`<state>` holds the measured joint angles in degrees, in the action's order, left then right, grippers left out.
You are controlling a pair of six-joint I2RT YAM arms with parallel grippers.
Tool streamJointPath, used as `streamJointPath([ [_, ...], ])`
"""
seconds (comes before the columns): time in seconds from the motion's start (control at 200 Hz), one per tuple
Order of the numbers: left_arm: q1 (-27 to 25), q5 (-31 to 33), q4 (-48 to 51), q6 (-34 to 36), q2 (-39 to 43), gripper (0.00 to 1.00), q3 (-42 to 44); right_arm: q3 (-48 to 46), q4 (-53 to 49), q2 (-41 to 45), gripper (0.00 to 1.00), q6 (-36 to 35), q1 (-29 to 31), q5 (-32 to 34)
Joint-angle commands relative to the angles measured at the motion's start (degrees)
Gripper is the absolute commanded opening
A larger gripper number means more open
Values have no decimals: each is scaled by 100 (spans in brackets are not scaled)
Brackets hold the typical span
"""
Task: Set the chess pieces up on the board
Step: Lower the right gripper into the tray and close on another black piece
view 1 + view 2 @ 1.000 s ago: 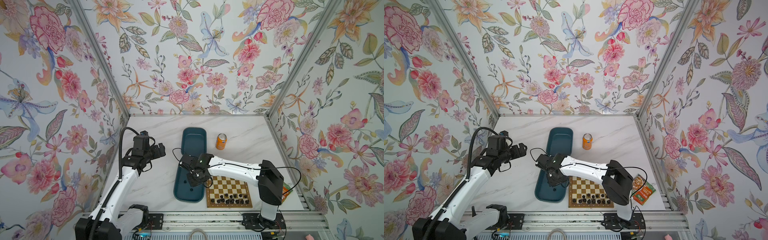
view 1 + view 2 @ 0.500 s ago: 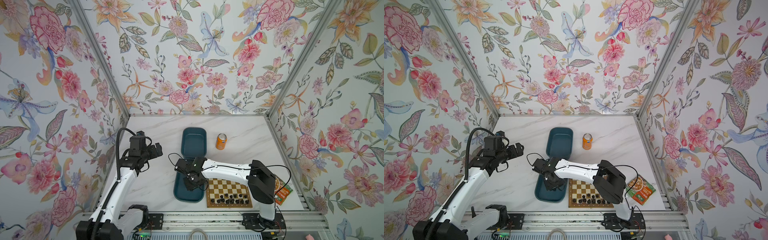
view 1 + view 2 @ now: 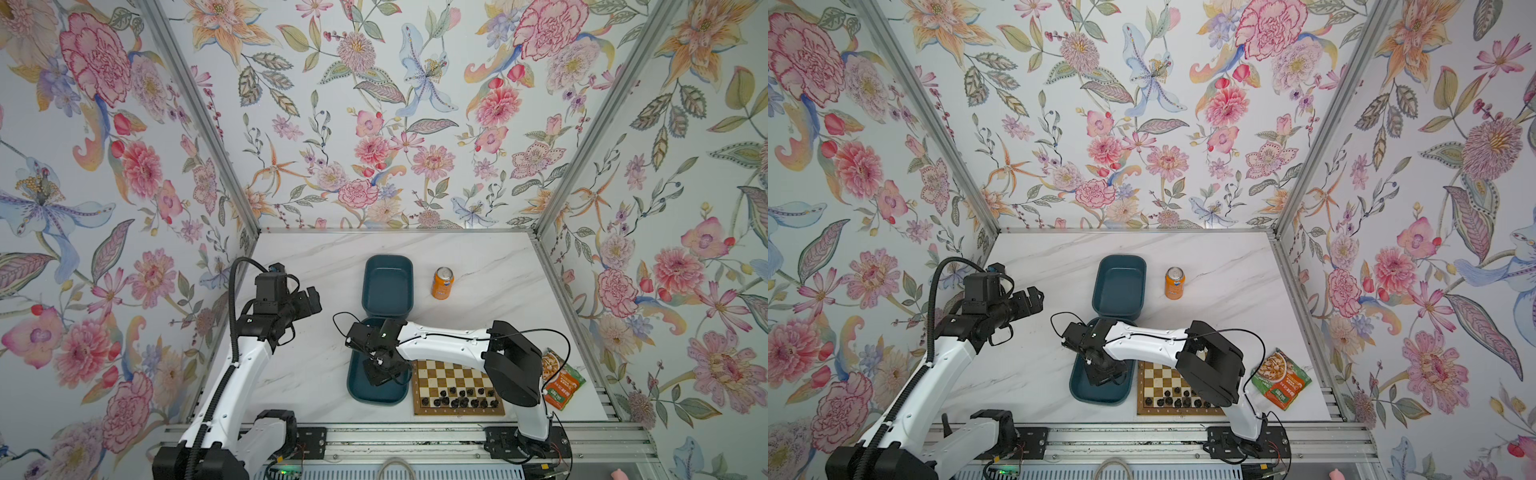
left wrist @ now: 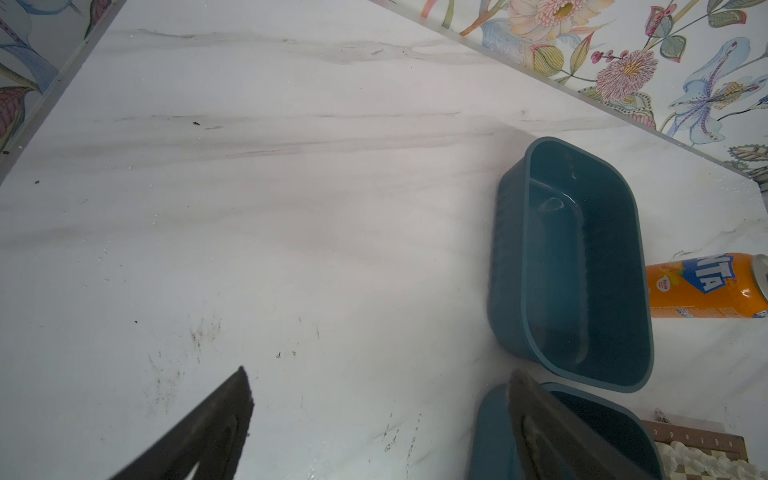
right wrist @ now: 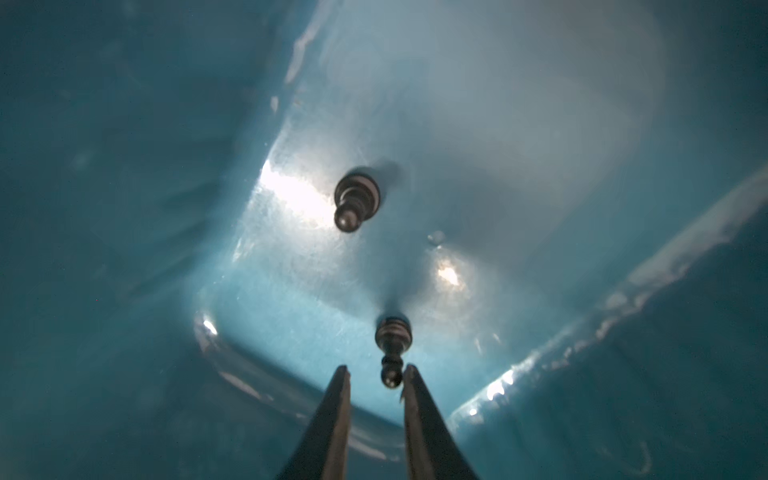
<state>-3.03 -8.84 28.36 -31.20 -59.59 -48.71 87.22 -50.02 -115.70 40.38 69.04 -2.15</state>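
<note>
The board (image 3: 457, 412) (image 3: 1179, 411) lies at the front right, with several black chess pieces (image 3: 457, 397) (image 3: 1177, 397) in its near rows. White pieces (image 4: 706, 457) show at the board's corner (image 4: 698, 440) in the left wrist view. My right gripper (image 3: 380, 374) (image 3: 1104, 374) (image 5: 376, 370) reaches down into the near teal tray (image 3: 374, 397) (image 3: 1096, 397). Two black pawns stand on the tray floor. The head of the nearer pawn (image 5: 392, 349) sits between my narrowly parted jaws, close to one fingertip (image 5: 409, 374), with a gap on the other side. The second pawn (image 5: 356, 201) stands farther off. My left gripper (image 3: 309, 299) (image 3: 1034, 299) (image 4: 380, 374) hangs wide open over bare table.
A second teal tray (image 3: 388, 286) (image 3: 1119, 286) (image 4: 573, 266) lies behind the near one, which also shows in the left wrist view (image 4: 490, 436). An orange can (image 3: 442, 283) (image 3: 1174, 283) (image 4: 706, 286) stands to its right. A snack packet (image 3: 561, 380) (image 3: 1281, 382) lies right of the board.
My right gripper has shifted a little left and down into the near tray, and its jaws have narrowed around a pawn. The left arm has barely moved.
</note>
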Motion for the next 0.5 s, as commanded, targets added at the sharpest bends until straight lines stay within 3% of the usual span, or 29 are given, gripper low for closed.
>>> streamJointPath([
  [0.0,65,-91,113,112,78,97,29,23,-25,-162,23,66,16,30],
  [0.385,79,-83,135,109,64,97,-7,-1,47,-283,16,58,4,49],
  [0.495,89,-72,152,114,67,97,-31,4,68,-321,10,31,-8,48],
])
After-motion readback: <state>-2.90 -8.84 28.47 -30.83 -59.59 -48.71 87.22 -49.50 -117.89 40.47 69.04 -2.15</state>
